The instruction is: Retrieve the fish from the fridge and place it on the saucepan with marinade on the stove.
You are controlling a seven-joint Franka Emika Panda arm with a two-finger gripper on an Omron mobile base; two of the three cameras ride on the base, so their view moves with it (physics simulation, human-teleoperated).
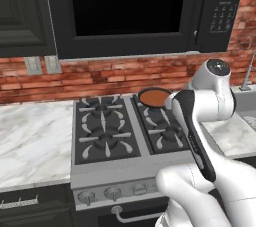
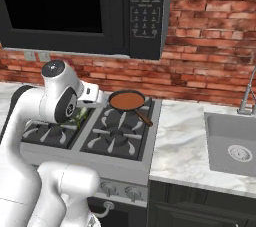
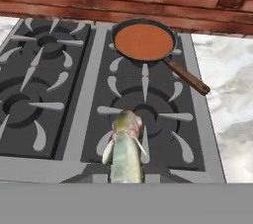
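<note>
The fish [image 3: 126, 150], olive-green and brownish, sticks out from my gripper [image 3: 126, 177], which is shut on it; the fingertips are hidden behind its body. It hangs over the front right burner of the stove [image 3: 84, 99], nose toward the back. A greenish bit of the fish [image 2: 80, 115] shows under my wrist. The saucepan [image 3: 144, 40] stands on the back right burner, handle pointing front-right, with the reddish-brown marinade [image 3: 143, 43] flat inside. The saucepan [image 1: 154, 97] lies just beyond my arm and also appears at the stove's rear [image 2: 127, 101]. The fridge is out of view.
A black microwave [image 1: 130, 11] hangs above the stove against the brick wall. Marble counter [image 1: 30, 136] runs left of the stove, and more counter [image 2: 180, 141] lies right of it, leading to a sink [image 2: 235, 146] with a faucet [image 2: 247, 96]. Knobs [image 1: 112, 192] line the stove front.
</note>
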